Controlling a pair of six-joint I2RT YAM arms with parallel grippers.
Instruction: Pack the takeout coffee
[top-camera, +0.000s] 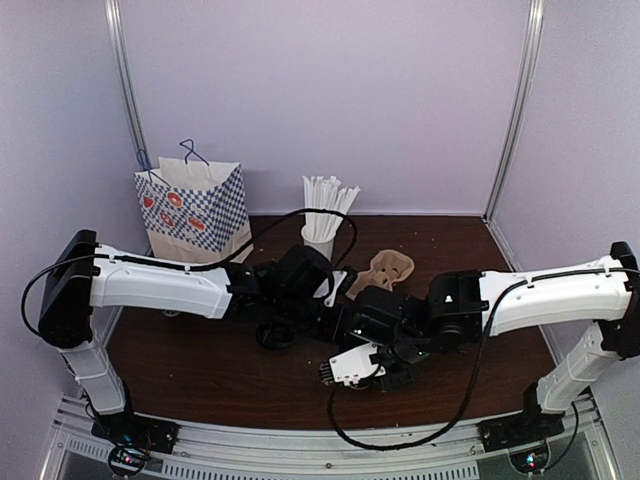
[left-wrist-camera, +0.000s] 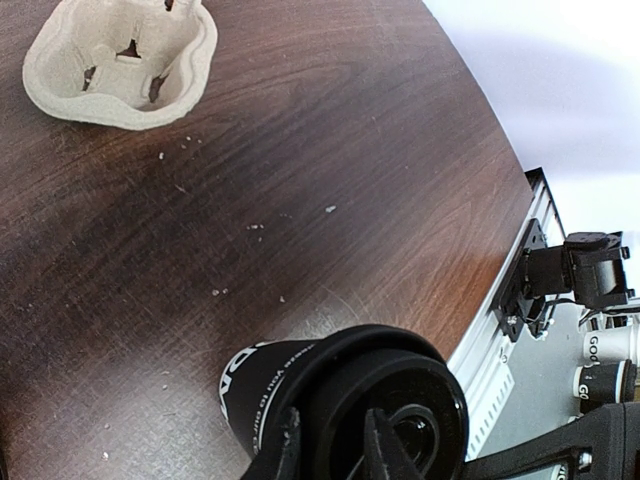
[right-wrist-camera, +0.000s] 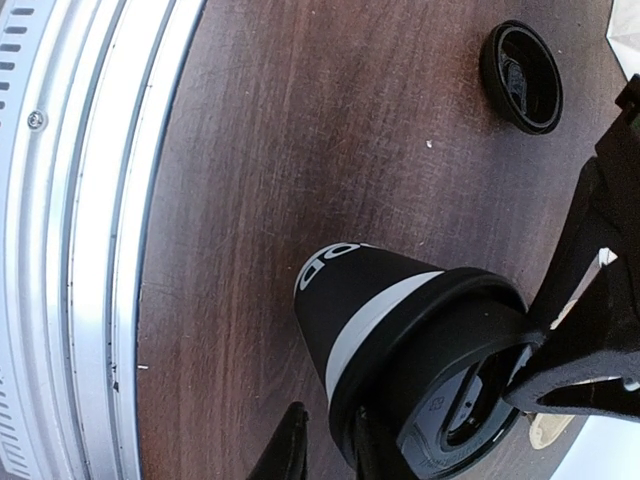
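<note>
The takeout coffee (left-wrist-camera: 270, 385) is a black cup with white lettering and a black lid, standing on the dark table. My left gripper (left-wrist-camera: 335, 445) is shut on the lid's rim, one finger outside it and one on the lid's top. In the right wrist view the same coffee (right-wrist-camera: 350, 290) shows a white band under the lid. My right gripper (right-wrist-camera: 328, 440) has its jaws slightly apart astride the lid's edge, and wood shows between the outer finger and the cup. One of the left fingers (right-wrist-camera: 585, 290) reaches onto the lid from the right. In the top view both wrists hide the cup.
A loose black lid (right-wrist-camera: 520, 75) (top-camera: 275, 335) lies on the table (top-camera: 200, 370), left of the grippers. A pulp cup carrier (left-wrist-camera: 60, 70) sits behind them (top-camera: 385, 270). A checked paper bag (top-camera: 195, 210) and a white cup of straws (top-camera: 325, 205) stand at the back. A metal rail (right-wrist-camera: 90, 200) edges the near side.
</note>
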